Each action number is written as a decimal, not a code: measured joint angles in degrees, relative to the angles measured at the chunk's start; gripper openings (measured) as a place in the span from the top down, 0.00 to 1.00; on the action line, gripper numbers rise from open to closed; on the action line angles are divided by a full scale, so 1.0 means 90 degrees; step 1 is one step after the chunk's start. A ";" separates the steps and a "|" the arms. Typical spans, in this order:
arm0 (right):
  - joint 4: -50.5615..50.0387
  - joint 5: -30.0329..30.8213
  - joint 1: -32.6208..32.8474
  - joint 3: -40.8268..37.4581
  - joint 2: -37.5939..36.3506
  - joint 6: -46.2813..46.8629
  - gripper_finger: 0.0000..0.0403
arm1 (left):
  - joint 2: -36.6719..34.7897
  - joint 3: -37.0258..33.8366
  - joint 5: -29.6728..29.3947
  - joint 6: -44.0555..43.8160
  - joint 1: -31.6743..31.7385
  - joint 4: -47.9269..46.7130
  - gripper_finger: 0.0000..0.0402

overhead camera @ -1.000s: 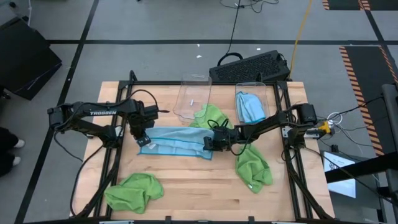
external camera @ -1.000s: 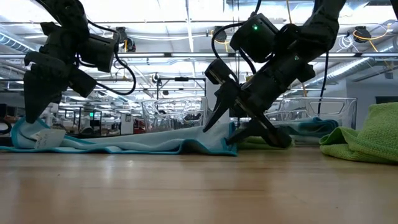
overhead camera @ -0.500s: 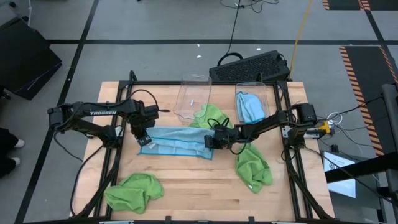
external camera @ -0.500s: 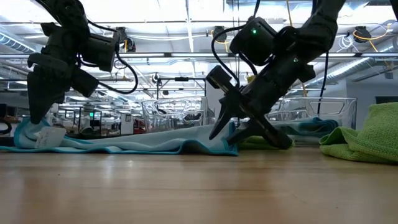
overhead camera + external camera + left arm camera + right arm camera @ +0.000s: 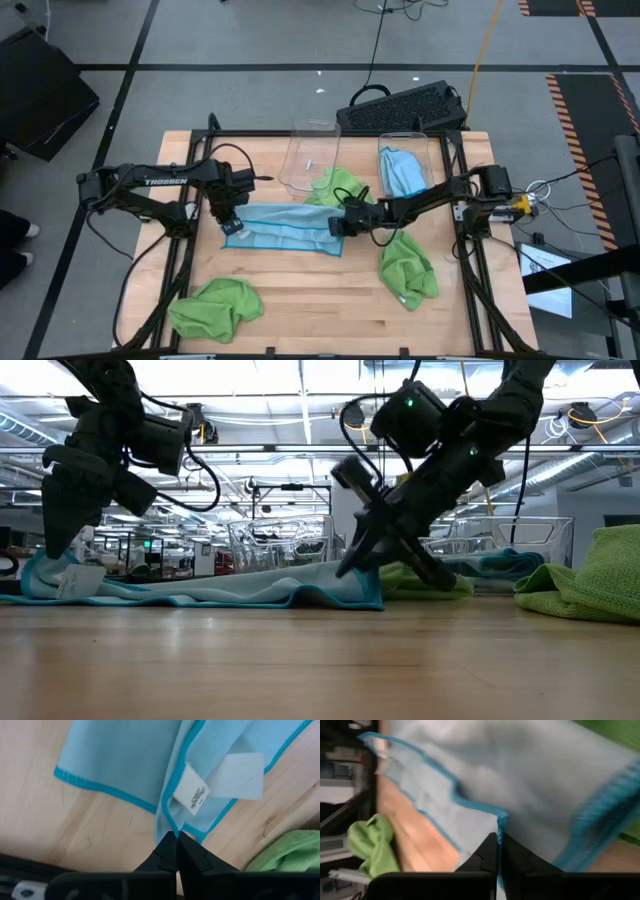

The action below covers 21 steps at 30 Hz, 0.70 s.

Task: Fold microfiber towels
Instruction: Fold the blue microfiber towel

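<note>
Both grippers, left (image 5: 176, 836) and right (image 5: 498, 840), pinch the limp light blue towel's (image 5: 285, 228) edges; corners suit gripping.

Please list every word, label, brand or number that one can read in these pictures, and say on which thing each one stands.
"TROSSEN": white letters on the left arm, seen from above.
Care tag on the blue towel: has grey print, too small to read.
Larger white tag beside it: no print visible.
Nothing else is readable.

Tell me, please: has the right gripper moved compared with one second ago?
Yes. In the low view the right gripper has shut on the blue towel and shifted slightly, staying low at the table.
</note>
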 joint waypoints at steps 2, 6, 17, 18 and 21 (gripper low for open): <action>-0.0058 0.0003 0.0000 0.0000 -0.0167 -0.0210 1.00 | 0.0000 0.0004 0.0002 -0.0018 -0.0002 -0.0140 0.98; -0.0316 0.0019 0.0000 0.0000 -0.0583 -0.0575 1.00 | -0.0135 0.0102 -0.0004 -0.0029 -0.0111 -0.0433 0.99; -0.1140 0.0158 0.0152 -0.0005 -0.2103 -0.2329 1.00 | -0.1545 0.0536 0.0054 -0.1709 -0.1006 -0.0530 0.99; -0.1109 0.0150 0.0195 -0.0004 -0.2267 -0.2543 1.00 | -0.1684 0.0611 0.0058 -0.1912 -0.1150 -0.0536 0.99; -0.1229 0.0144 0.0349 -0.0002 -0.2756 -0.2965 1.00 | -0.2059 0.0922 0.0084 -0.2390 -0.1682 -0.0524 0.99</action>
